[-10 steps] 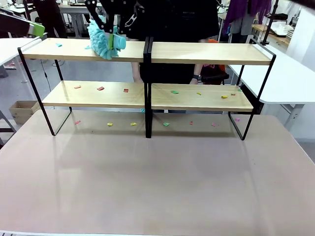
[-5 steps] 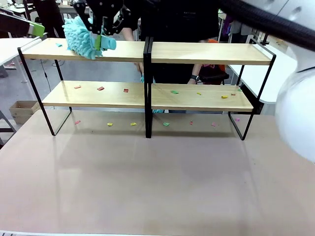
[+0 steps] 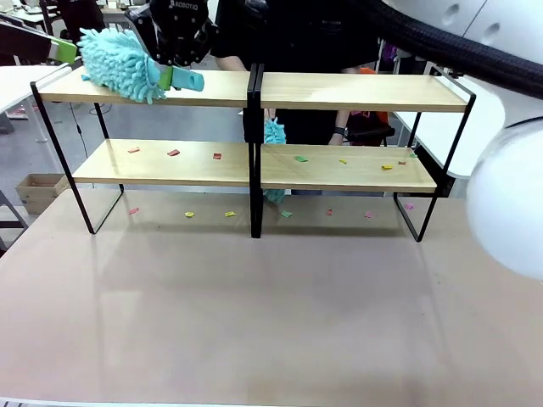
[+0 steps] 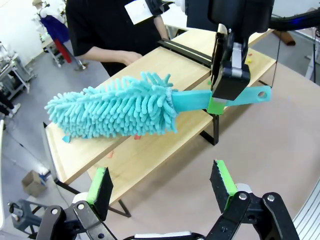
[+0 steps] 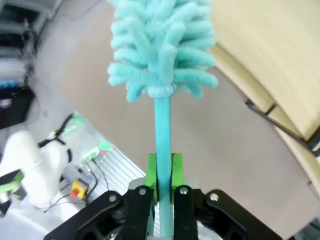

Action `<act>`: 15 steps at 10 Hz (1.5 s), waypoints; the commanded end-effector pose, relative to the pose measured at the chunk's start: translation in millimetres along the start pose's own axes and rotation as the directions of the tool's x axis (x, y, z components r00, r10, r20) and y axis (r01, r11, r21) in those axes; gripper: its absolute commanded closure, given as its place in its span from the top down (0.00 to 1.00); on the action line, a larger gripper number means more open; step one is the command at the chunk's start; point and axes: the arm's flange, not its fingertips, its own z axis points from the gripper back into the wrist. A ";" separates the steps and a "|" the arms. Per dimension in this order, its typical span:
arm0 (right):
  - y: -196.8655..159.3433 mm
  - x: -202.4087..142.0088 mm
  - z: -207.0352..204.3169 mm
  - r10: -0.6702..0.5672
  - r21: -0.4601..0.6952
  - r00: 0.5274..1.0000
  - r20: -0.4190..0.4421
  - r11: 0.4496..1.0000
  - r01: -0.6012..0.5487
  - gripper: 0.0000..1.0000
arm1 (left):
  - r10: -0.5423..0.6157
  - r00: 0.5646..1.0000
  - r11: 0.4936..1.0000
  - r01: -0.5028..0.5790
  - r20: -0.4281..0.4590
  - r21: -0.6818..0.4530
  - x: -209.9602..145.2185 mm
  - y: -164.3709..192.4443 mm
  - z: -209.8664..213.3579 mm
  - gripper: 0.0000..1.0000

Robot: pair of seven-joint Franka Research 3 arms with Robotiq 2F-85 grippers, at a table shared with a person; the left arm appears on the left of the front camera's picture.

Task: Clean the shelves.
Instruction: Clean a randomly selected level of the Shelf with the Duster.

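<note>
Robot arm sweeping a two-tier wooden rack with a turquoise duster.
The shelves (image 3: 356, 91) stand across the far side of the surface (image 3: 271, 322): rigid boards, thin frame, likely light enough to shift if pushed. The right gripper (image 3: 166, 78) has its jaws clamped on the stiff handle of the soft duster (image 3: 123, 64), just above the top left board. The left gripper (image 4: 160, 182) hovers apart, jaws wide and empty.

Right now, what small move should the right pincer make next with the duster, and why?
Probably a short sweep toward the left end of the top board: the right pincer holds the duster by its handle, the head lies near that end, and a blue scrap sits by its tip.
</note>
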 end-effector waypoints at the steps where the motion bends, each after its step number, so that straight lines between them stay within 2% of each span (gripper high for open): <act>1: -9.7 76.5 44.1 0.189 0.073 0.981 -0.055 0.980 -0.184 0.12 | 0.000 1.000 1.000 0.000 0.001 -0.002 -1.4 -0.4 -0.7 1.00; 2: -20.8 70.5 53.7 0.323 0.126 0.943 -0.082 0.942 -0.311 0.12 | 0.000 1.000 1.000 0.000 0.001 -0.002 -1.4 -0.4 -0.7 1.00; 3: -31.8 63.2 61.1 0.447 0.158 0.886 -0.119 0.890 -0.428 0.12 | 0.000 1.000 1.000 0.000 0.001 -0.002 -1.4 -0.4 -0.7 1.00; 4: -42.8 54.2 66.4 0.509 0.197 0.844 -0.169 0.856 -0.477 0.12 | 0.000 1.000 1.000 0.000 0.001 -0.002 -1.4 -0.4 -0.7 1.00; 5: -54.6 39.9 72.1 0.517 0.208 0.837 -0.179 0.852 -0.481 0.12 | 0.000 1.000 1.000 0.000 0.001 -0.002 -1.4 -0.4 -0.7 1.00; 6: -64.8 26.3 77.7 0.574 0.292 0.802 -0.165 0.805 -0.516 0.12 | 0.000 1.000 1.000 0.000 0.001 -0.002 -1.4 -0.4 -0.7 1.00; 7: -77.4 16.3 83.2 0.586 0.359 0.799 -0.134 0.780 -0.512 0.12 | 0.000 1.000 1.000 0.000 0.001 -0.002 -1.4 -0.4 -0.7 1.00; 9: -101.8 1.6 89.3 0.529 0.367 0.841 -0.111 0.809 -0.460 0.12 | 0.000 1.000 1.000 0.000 0.001 -0.002 -1.4 -0.4 -0.7 1.00; 11: -112.0 -6.4 92.6 0.510 0.370 0.854 -0.106 0.817 -0.442 0.12 | 0.000 1.000 1.000 0.000 0.001 -0.002 -1.4 -0.4 -0.7 1.00; 12: -118.0 -13.4 94.6 0.479 0.357 0.869 -0.125 0.839 -0.411 0.12 | 0.000 1.000 1.000 0.000 0.001 -0.002 -1.4 -0.4 -0.7 1.00; 13: -128.6 -33.1 102.6 0.412 0.360 0.904 -0.113 0.865 -0.350 0.12 | 0.000 1.000 1.000 0.000 0.001 -0.002 -1.4 -0.4 -0.7 1.00; 15: -147.3 -98.5 130.1 0.210 0.370 0.976 -0.061 0.913 -0.174 0.12 | 0.000 1.000 1.000 0.000 0.001 -0.002 -1.4 -0.4 -0.7 1.00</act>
